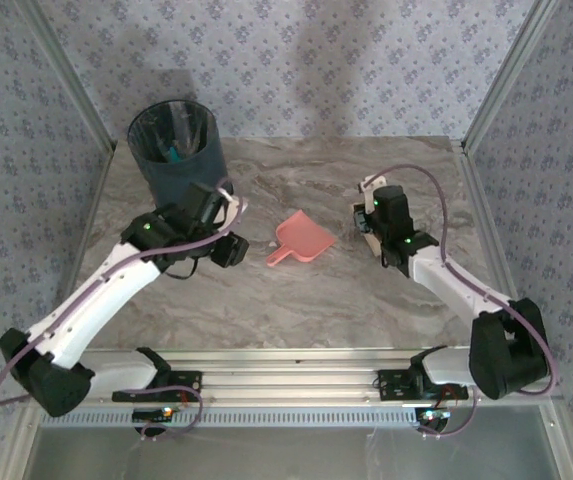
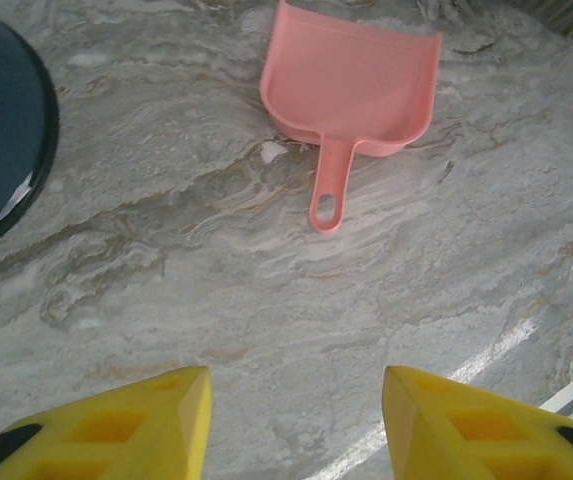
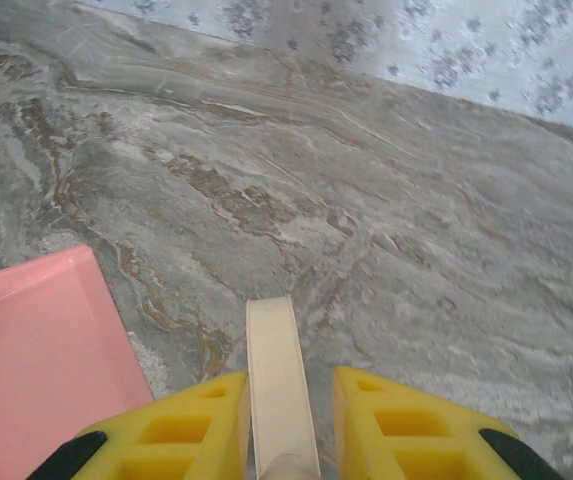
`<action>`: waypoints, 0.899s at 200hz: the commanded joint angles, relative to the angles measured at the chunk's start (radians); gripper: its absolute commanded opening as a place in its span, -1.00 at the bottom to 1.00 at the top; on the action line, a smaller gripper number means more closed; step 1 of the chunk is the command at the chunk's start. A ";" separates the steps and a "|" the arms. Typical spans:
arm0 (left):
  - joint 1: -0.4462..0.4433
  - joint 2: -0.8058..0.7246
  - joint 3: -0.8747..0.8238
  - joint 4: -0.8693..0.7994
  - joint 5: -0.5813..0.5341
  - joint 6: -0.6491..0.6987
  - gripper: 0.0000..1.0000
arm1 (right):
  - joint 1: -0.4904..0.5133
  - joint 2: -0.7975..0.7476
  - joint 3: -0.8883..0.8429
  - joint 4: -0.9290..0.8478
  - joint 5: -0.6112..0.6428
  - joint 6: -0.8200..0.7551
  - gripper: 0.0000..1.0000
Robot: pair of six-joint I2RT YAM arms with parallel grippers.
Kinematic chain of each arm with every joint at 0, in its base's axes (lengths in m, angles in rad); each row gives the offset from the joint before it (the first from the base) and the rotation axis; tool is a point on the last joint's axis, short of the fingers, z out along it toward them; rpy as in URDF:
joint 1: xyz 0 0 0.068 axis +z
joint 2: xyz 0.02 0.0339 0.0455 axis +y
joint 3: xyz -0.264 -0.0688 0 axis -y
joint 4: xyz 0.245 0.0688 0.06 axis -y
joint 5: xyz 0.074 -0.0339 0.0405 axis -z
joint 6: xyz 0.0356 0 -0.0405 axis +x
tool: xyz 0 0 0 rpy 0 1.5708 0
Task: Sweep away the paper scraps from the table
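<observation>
Left gripper (image 2: 296, 388): jaws apart, nothing between them, bare table (image 1: 296, 310) showing through the gap. Yellow fingers (image 2: 156, 420) point at the dustpan (image 2: 356, 85), well short of its handle. No contact with anything.

Right gripper (image 3: 288, 385): closed on a cream strip (image 3: 276, 345). The strip is flat and narrow, clamped between the two yellow fingers, and it runs forward past the fingertips over the table. Cannot tell whether its far end touches the tabletop.

Dustpan: pink, lying flat on the table between the two grippers. Top view has the handle toward the left arm and the wide mouth toward the right arm. In the right wrist view one pink edge sits just left of the gripper's left finger.

Bin (image 1: 176, 150): dark, round, upright, at the far left of the table, close beside the left wrist. Its rim shows at the left edge of the left wrist view.

Scraps (image 1: 172, 153): a teal bit visible inside the bin, too small to make out more.

Table: grey-beige marble pattern, aluminium rail at the near edge, where both arm bases are bolted. Patterned wall (image 3: 416, 40) behind.
</observation>
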 commanded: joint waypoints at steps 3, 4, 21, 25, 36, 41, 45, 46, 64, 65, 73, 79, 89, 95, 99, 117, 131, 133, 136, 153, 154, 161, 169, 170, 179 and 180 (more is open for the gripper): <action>0.015 -0.073 -0.038 -0.004 -0.043 -0.078 -0.02 | 0.030 0.047 0.061 0.100 -0.012 -0.111 -1.00; 0.017 -0.076 -0.040 -0.004 -0.045 -0.079 -0.03 | 0.031 0.050 0.062 0.102 -0.013 -0.114 -1.00; 0.023 -0.117 -0.063 -0.008 -0.062 -0.095 -0.03 | 0.055 0.083 0.070 0.152 -0.006 -0.162 -1.00; 0.024 -0.125 -0.067 -0.008 -0.069 -0.100 -0.02 | 0.061 0.092 0.073 0.161 -0.002 -0.175 -1.00; 0.028 -0.144 -0.080 -0.011 -0.067 -0.108 -0.02 | 0.078 0.120 0.086 0.177 0.018 -0.206 -1.00; 0.029 -0.150 -0.082 -0.016 -0.072 -0.112 -0.02 | 0.085 0.132 0.090 0.183 0.027 -0.217 -1.00; 0.030 -0.155 -0.085 -0.018 -0.077 -0.116 -0.02 | 0.090 0.141 0.095 0.190 0.033 -0.224 -1.00; 0.029 -0.155 -0.084 -0.019 -0.079 -0.117 -0.02 | 0.091 0.143 0.097 0.191 0.035 -0.226 -1.00; 0.031 -0.173 -0.099 -0.022 -0.085 -0.129 -0.02 | 0.112 0.177 0.105 0.231 0.053 -0.257 -1.00; 0.032 -0.173 -0.100 -0.022 -0.086 -0.130 -0.02 | 0.114 0.180 0.106 0.233 0.053 -0.260 -1.00; 0.031 -0.180 -0.105 -0.021 -0.090 -0.137 -0.02 | 0.123 0.194 0.112 0.243 0.060 -0.272 -1.00; 0.031 -0.187 -0.108 -0.019 -0.087 -0.140 -0.02 | 0.132 0.205 0.116 0.247 0.068 -0.284 -1.00; 0.032 -0.193 -0.114 -0.016 -0.087 -0.147 -0.02 | 0.147 0.223 0.125 0.256 0.081 -0.306 -1.00; 0.033 -0.197 -0.116 -0.016 -0.088 -0.149 -0.02 | 0.157 0.232 0.126 0.266 0.089 -0.319 -1.00; 0.032 -0.198 -0.118 -0.015 -0.086 -0.151 -0.02 | 0.162 0.236 0.126 0.273 0.092 -0.325 -1.00; 0.032 -0.205 -0.126 -0.015 -0.087 -0.157 -0.02 | 0.188 0.257 0.126 0.294 0.109 -0.345 -1.00; 0.033 -0.207 -0.132 -0.020 -0.088 -0.160 -0.02 | 0.211 0.274 0.123 0.317 0.132 -0.372 -1.00; 0.033 -0.206 -0.133 -0.021 -0.087 -0.160 -0.02 | 0.214 0.277 0.122 0.320 0.135 -0.378 -1.00; 0.032 -0.207 -0.133 -0.022 -0.088 -0.162 -0.02 | 0.220 0.279 0.121 0.325 0.141 -0.384 -1.00; 0.033 -0.211 -0.136 -0.023 -0.088 -0.163 -0.02 | 0.242 0.300 0.118 0.347 0.166 -0.410 -1.00; 0.033 -0.211 -0.136 -0.023 -0.088 -0.163 -0.02 | 0.244 0.301 0.117 0.348 0.168 -0.413 -1.00; 0.032 -0.211 -0.137 -0.025 -0.086 -0.163 -0.02 | 0.253 0.309 0.116 0.357 0.179 -0.423 -1.00; 0.033 -0.212 -0.136 -0.026 -0.088 -0.162 -0.02 | 0.262 0.318 0.113 0.368 0.186 -0.434 -1.00; 0.033 -0.213 -0.137 -0.027 -0.088 -0.162 -0.02 | 0.263 0.318 0.113 0.369 0.186 -0.435 -1.00; 0.033 -0.216 -0.136 -0.028 -0.089 -0.162 -0.02 | 0.272 0.327 0.112 0.379 0.197 -0.445 -1.00; 0.033 -0.216 -0.136 -0.028 -0.089 -0.162 -0.02 | 0.274 0.329 0.112 0.380 0.198 -0.445 -1.00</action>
